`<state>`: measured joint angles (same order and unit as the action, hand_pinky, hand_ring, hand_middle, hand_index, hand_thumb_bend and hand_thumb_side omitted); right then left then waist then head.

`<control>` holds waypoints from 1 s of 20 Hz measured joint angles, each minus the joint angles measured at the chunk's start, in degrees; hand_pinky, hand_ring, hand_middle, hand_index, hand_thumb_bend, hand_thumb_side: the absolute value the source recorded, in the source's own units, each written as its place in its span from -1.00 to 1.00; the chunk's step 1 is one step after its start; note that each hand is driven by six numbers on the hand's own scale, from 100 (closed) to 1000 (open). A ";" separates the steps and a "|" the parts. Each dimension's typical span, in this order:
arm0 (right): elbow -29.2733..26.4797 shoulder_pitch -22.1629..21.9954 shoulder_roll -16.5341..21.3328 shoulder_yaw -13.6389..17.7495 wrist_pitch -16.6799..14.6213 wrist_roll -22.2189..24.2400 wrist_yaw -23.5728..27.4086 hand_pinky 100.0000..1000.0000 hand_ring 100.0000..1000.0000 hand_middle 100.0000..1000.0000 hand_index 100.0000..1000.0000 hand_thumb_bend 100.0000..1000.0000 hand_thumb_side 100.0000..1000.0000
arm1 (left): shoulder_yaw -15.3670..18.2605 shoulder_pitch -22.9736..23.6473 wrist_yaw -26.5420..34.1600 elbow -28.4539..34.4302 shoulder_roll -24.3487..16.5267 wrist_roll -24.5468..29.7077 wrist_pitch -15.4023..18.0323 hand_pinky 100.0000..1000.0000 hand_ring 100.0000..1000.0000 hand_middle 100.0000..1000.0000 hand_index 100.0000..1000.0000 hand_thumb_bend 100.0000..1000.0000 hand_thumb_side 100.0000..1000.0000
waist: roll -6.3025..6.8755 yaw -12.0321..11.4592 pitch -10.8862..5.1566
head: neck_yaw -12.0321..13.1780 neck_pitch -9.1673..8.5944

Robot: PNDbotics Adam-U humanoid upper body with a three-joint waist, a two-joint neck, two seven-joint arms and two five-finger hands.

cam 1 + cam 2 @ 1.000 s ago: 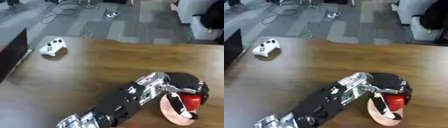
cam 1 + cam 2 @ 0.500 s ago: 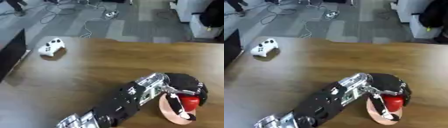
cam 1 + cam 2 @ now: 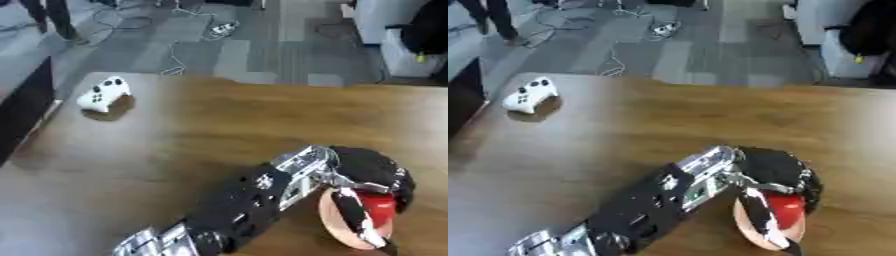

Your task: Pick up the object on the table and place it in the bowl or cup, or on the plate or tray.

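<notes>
Red object [image 3: 378, 206] being released over plate [image 3: 335, 225] by left hand [image 3: 372, 175]

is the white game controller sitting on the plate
No, the white game controller lies on the table's far left, apart from the plate under the left hand.

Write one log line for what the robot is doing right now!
left hand: fingers opening to let go of red object | red object: over pink plate | white game controller: far left of table, untouched | right hand: not in view
</notes>
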<state>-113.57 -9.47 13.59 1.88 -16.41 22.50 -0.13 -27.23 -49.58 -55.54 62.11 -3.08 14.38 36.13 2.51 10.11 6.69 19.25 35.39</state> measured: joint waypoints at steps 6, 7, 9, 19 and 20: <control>0.00 0.00 -0.02 -0.01 0.13 0.15 -0.04 -0.11 0.05 -0.17 0.91 -1.00 0.88 | 0.17 -0.01 0.10 -0.26 0.00 0.17 0.66 0.24 0.60 0.68 0.86 0.08 1.00 | -0.01 -0.05 0.00 | 0.01 -0.08; 0.00 0.00 -0.03 -0.01 0.15 0.17 -0.04 -0.11 0.05 -0.17 0.91 -1.00 0.88 | 0.18 -0.01 0.12 -0.29 0.00 0.22 0.71 0.24 0.60 0.68 0.86 0.07 1.00 | -0.01 -0.06 0.00 | 0.01 -0.08; 0.00 0.00 -0.03 -0.01 0.21 0.23 -0.04 -0.11 0.04 -0.17 0.91 -1.00 0.88 | 0.25 -0.01 0.17 -0.30 0.00 0.26 0.74 0.24 0.58 0.67 0.84 0.07 1.00 | -0.01 -0.11 0.00 | 0.01 -0.08; 0.00 0.00 -0.05 -0.03 0.22 0.27 -0.24 -0.11 0.04 -0.17 0.92 -1.00 0.89 | 0.61 -0.02 0.36 -0.30 0.00 0.41 0.79 0.06 0.45 0.61 0.81 -0.28 0.91 | -0.08 -0.61 0.00 | 0.01 -0.08; 0.00 0.00 -0.06 -0.03 0.24 0.27 -0.27 -0.11 0.04 -0.17 0.92 -1.00 0.89 | 0.80 0.03 0.75 -0.33 -0.09 0.25 0.53 0.02 0.44 0.60 0.81 -0.32 0.90 | -0.08 -0.92 0.00 | 0.01 -0.08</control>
<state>-113.57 -9.47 13.52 1.85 -16.17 22.77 -0.39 -26.43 -49.55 -54.78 61.78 -3.16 14.63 36.66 2.44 9.19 6.69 19.26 35.31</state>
